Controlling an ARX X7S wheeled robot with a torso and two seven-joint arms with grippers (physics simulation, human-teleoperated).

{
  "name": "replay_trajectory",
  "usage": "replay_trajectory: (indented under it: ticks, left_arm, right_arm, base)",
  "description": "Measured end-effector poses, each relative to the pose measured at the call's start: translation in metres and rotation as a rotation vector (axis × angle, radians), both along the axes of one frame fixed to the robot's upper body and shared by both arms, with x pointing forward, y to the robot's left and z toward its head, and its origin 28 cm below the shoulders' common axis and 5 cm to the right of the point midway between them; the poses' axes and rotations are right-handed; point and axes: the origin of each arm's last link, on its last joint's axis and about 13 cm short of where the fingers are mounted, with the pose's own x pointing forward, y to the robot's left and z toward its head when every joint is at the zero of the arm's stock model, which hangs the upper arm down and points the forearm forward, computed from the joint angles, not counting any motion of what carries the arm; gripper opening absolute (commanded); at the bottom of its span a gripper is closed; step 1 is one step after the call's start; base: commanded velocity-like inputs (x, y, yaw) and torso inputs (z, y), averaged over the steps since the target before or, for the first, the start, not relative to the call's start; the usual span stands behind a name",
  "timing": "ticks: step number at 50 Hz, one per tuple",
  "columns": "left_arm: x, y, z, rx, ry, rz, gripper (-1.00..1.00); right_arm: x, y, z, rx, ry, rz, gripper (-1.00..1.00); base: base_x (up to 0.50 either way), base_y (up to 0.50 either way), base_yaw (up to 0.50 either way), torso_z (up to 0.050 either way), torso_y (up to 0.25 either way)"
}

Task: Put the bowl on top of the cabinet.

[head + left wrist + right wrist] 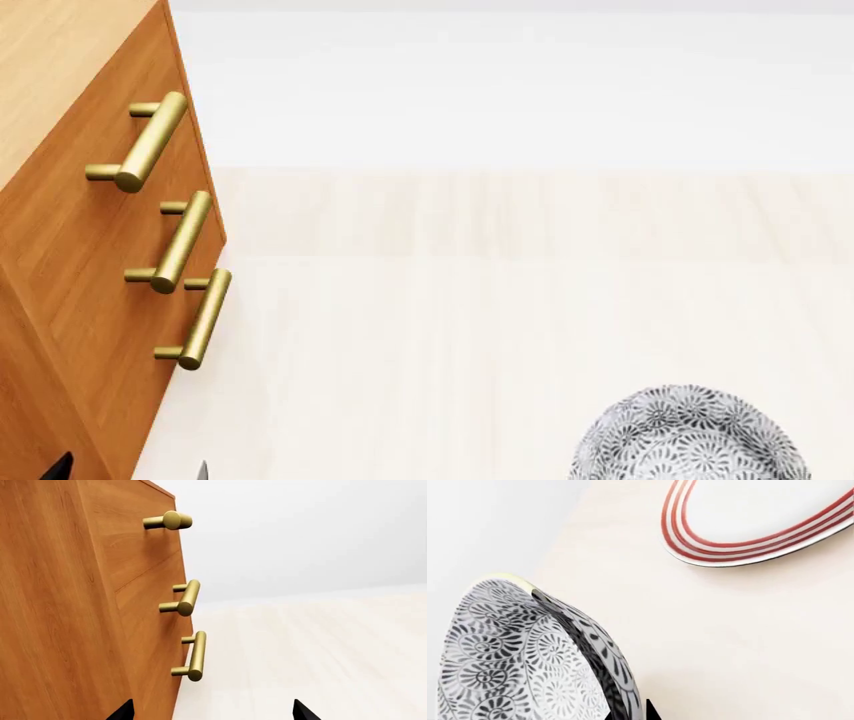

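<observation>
Bowl sat low at head view's right, well apart from cabinet at left. R gripper pinched bowl's wall near rim. Plate lay on floor beyond. L gripper spread, beside cabinet.
</observation>
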Motion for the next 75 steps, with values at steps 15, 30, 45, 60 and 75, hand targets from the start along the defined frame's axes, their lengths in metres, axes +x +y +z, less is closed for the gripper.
replay_trajectory:
  ticks: [15, 30, 45, 60, 75]
  left_arm:
    - [-0.004, 0.002, 0.004, -0.004, -0.015, 0.004, 1.00]
    - [-0.009, 0.004, 0.008, -0.011, -0.034, 0.011, 1.00]
    - [-0.013, 0.005, 0.010, -0.015, -0.045, 0.010, 1.00]
    - [-0.015, 0.004, 0.011, -0.014, -0.048, -0.004, 1.00]
    - [-0.015, 0.003, 0.011, -0.013, -0.047, -0.008, 1.00]
  right_arm:
    - [0.004, 0.008, 0.016, -0.129, -0.008, 0.044, -1.00]
    - [0.007, 0.019, 0.036, -0.280, -0.016, 0.092, -1.00]
    - [0.009, 0.030, 0.055, -0.397, -0.059, 0.130, -1.00]
    - [0.032, 0.042, 0.066, -0.538, -0.095, 0.189, -1.00]
    - [0.061, 0.047, 0.083, -0.704, -0.097, 0.189, -1.00]
  base:
    - [0.00, 0.00, 0.00, 0.000, 0.000]
    - [0.00, 0.00, 0.00, 0.000, 0.000]
    - [0.00, 0.00, 0.00, 0.000, 0.001]
    - [0.00, 0.00, 0.00, 0.000, 0.001]
    - [0.00, 0.00, 0.00, 0.000, 0.000]
